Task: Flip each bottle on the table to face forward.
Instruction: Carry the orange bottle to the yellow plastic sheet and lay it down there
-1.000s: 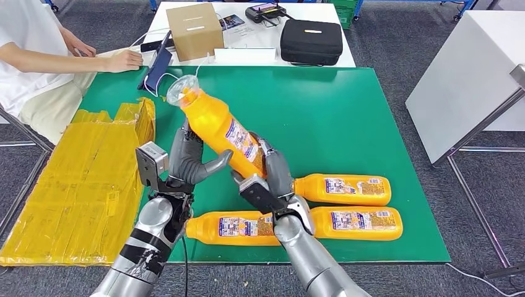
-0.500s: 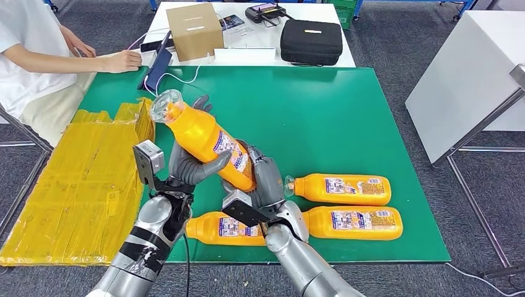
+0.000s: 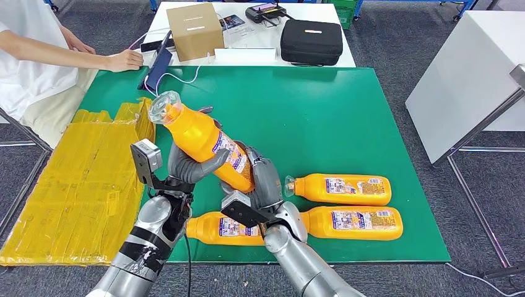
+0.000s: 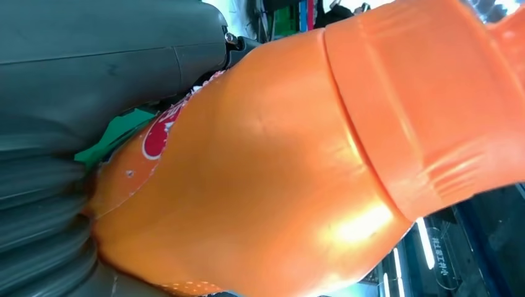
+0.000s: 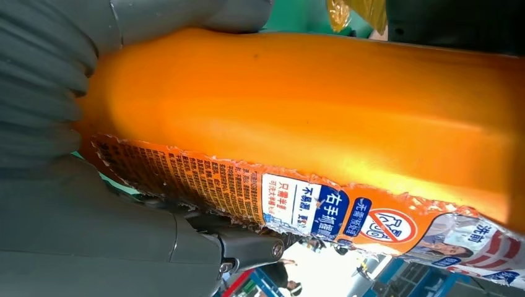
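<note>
Head view: orange bottle [image 3: 201, 137] held off the green table [image 3: 347, 117], centre-left of frame, both hands on it. Left hand [image 3: 189, 166] gripping mid-body from lower left, thumb across the front; right hand [image 3: 263, 179] opening at the base end at lower right. Long axis diagonal, clear cap end [image 3: 160, 106] pointing upper left, base toward lower right. Label [image 3: 228, 150] partly turned to camera. Three more orange bottles lying flat at lower centre and lower right: one [image 3: 339, 189] with cap pointing left, one [image 3: 356, 223] below it, one [image 3: 223, 228] partly hidden under the right wrist. Yellow wrapped bundle [image 3: 80, 185] at left edge; person's hand [image 3: 124, 60] resting at upper left beyond the table.

Left wrist view: grey thumb and palm [image 4: 93, 80] pressed on the orange bottle body [image 4: 278, 173], red logo edge peeking beside the hand; bottle running away to upper right.

Right wrist view: hand [image 5: 68, 93] opening around the bottle [image 5: 309, 105], printed back label [image 5: 297, 204] along the lower side.

Judgement: right hand opening to let go, left hand keeping hold.
</note>
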Tool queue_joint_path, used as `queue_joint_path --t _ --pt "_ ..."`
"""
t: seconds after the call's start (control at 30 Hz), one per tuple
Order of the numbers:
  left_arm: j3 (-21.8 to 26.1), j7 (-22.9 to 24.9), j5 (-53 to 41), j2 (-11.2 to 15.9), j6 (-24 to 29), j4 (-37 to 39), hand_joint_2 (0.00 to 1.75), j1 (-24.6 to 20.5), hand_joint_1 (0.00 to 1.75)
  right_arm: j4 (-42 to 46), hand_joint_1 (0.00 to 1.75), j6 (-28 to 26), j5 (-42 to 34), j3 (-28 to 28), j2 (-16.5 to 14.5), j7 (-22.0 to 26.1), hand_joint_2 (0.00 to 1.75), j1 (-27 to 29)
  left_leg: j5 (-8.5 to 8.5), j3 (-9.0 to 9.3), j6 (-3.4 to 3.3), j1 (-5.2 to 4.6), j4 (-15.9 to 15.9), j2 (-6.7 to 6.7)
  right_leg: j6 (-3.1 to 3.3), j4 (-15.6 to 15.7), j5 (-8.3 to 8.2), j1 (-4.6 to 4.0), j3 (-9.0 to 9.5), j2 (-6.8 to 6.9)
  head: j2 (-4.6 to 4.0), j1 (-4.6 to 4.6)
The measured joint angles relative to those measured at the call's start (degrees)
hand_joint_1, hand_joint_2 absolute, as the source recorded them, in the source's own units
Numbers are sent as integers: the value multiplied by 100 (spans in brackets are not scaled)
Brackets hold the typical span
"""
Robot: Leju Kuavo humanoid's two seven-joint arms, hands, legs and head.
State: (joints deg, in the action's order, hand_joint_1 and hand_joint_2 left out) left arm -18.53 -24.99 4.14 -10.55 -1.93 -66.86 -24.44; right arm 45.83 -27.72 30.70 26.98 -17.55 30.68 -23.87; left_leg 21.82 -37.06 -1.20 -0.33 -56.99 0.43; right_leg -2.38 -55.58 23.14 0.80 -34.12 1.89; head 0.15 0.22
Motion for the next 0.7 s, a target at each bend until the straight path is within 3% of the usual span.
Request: queue_joint_path --t 0.07,0.13,0.17,0.3,0.4,0.47,0.6,0.7 --pt "1 -15 -99 10 174 -22 175 -14 175 78 0 153 -180 19 0 17 175 47 0 0 0 0 0 0 0 0 0 0 0 0 0 0" --pt "1 -42 -379 34 508 -88 175 -22 175 354 0 393 -442 25 3 -25 175 179 0 -1 0 0 0 -1 0 0 0 0 0 0 0 0" --pt "4 -56 -570 52 723 -130 175 -30 175 558 0 521 -582 27 7 -72 131 261 0 -2 0 0 0 -1 0 0 0 0 -1 0 0 0" --pt "92 -37 -1941 177 2123 -195 175 -172 175 1553 0 925 -1122 74 61 -291 131 600 0 -3 0 1 0 0 0 -1 0 -1 -4 0 0 -1" --pt "185 204 -3489 305 3370 -185 175 -311 175 2216 0 1157 -1430 118 117 -652 0 783 0 -3 0 2 1 -1 1 -1 1 -2 -4 0 0 0" --pt "333 470 -4711 393 3907 -158 175 -383 175 2569 0 1383 -1773 146 164 -867 0 871 0 -3 1 2 2 1 2 -1 1 -1 -3 0 0 1" --pt "962 809 -6718 511 4165 -31 175 -500 175 3201 0 1510 -2345 209 279 -955 175 1048 -1 -3 1 2 1 3 2 -1 1 -1 -4 -1 0 2" --pt "1447 1054 -7654 625 4170 169 175 -620 175 3630 0 1467 -2518 250 375 -951 175 1165 -1 -2 1 2 1 6 2 -1 1 -1 -5 -2 0 1"
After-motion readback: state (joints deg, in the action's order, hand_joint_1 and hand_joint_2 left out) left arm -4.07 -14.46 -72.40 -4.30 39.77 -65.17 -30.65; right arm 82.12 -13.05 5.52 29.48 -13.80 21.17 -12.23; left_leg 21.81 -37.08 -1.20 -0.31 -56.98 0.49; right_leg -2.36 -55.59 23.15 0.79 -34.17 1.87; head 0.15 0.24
